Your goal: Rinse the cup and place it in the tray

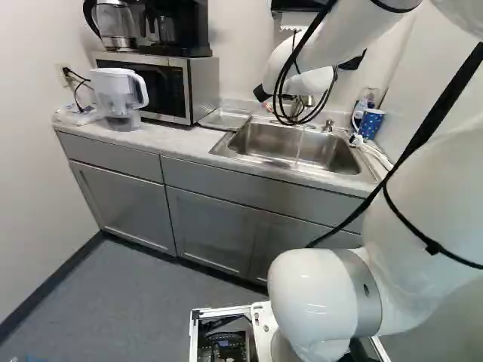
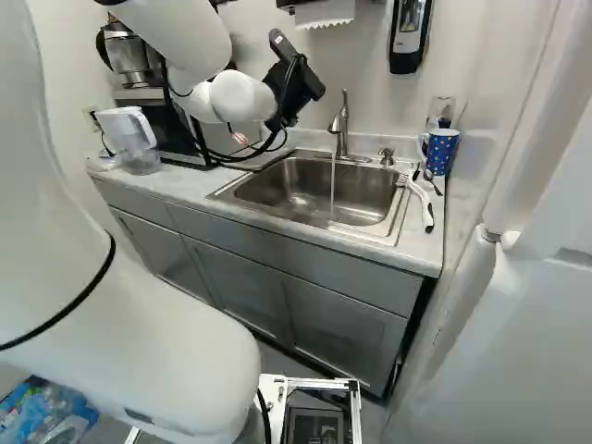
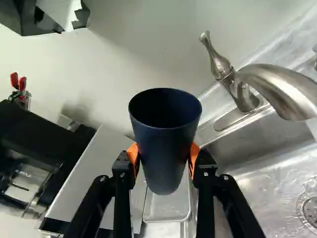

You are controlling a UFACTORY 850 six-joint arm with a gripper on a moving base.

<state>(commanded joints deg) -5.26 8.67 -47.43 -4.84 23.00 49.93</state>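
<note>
Cup [image 3: 164,153] is clamped in the hand [image 2: 298,85], near the running faucet [image 2: 340,129]. Tray [image 1: 225,119] lies by the sink's [image 2: 291,196] left rim, microwave [image 1: 202,87] close beside. Spotted mug [image 2: 441,153] occupies the tabletop's [image 1: 177,139] far right corner; pitcher [image 1: 119,98], its left end.

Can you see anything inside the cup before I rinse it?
Only the dark inner wall just below the rim of the cup shows. Its near side and the darkness hide the bottom, so I can't tell whether it holds anything.
</note>
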